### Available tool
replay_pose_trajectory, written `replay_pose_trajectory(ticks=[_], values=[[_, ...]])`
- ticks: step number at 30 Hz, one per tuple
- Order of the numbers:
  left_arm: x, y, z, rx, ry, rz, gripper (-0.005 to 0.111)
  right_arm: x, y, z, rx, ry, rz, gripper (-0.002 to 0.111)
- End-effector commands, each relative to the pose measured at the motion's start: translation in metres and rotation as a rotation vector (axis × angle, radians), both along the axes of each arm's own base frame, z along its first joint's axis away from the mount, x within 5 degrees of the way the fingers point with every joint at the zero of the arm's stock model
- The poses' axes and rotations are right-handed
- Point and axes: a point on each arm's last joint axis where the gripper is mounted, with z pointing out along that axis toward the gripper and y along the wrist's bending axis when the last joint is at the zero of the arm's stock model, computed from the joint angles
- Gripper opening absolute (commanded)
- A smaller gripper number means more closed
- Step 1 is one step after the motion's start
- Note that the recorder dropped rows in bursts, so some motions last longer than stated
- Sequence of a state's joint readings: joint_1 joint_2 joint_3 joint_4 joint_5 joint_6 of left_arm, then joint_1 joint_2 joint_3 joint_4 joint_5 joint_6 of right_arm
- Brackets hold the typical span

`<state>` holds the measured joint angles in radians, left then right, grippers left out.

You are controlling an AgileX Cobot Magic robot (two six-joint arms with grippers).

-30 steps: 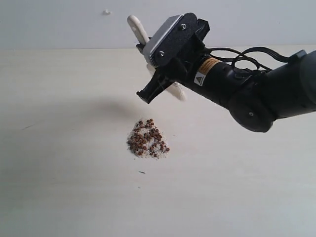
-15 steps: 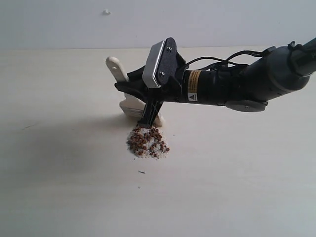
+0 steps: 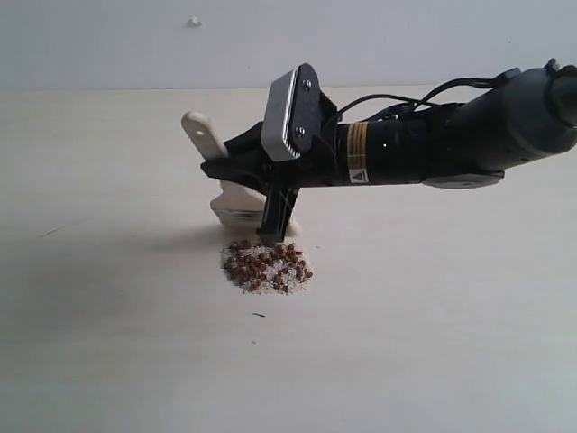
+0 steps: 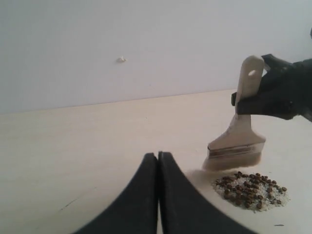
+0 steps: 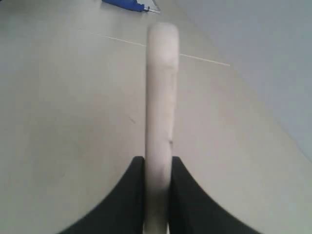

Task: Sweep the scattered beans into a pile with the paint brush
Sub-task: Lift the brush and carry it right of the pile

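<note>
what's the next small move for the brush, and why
Probably a short stroke of the paint brush toward the beans: the right gripper is shut on its handle, the bristles sit on the table right beside the pile's far edge in the exterior view, and that edge looks ragged.

The beans lie in one pile on the counter, near the middle of the exterior view; the brush stands just behind the pile's left part, bristles down, handle tilting up and leftward; the right hand reaches in from the right above the pile and clamps the handle; a fleck lies just before the pile; a wall rises behind the counter; the left hand sits apart, facing the pile.
</note>
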<state>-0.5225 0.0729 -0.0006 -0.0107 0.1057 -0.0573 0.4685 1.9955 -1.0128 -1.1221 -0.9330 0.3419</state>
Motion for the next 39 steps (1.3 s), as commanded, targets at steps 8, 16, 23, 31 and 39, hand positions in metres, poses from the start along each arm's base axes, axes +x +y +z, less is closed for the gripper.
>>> replay_pose_trajectory(ticks=[8, 16, 23, 31, 39], values=[[0.0, 0.0, 0.0, -0.012, 0.001, 0.003, 0.0, 0.005, -0.024, 0.075, -0.016, 0.059, -0.336, 0.0], [0.0, 0.0, 0.0, -0.012, 0.001, 0.003, 0.0, 0.005, -0.077, 0.093, -0.021, 0.433, -1.001, 0.0], [0.0, 0.0, 0.0, -0.012, 0.001, 0.003, 0.0, -0.015, -0.102, 0.076, -0.158, 0.523, -1.189, 0.0], [0.0, 0.0, 0.0, -0.012, 0.001, 0.003, 0.0, -0.026, -0.092, 0.061, -0.323, 0.702, -1.057, 0.0], [0.0, 0.0, 0.0, -0.012, 0.001, 0.003, 0.0, -0.02, -0.098, 0.082, -0.277, 0.951, -0.857, 0.0]])
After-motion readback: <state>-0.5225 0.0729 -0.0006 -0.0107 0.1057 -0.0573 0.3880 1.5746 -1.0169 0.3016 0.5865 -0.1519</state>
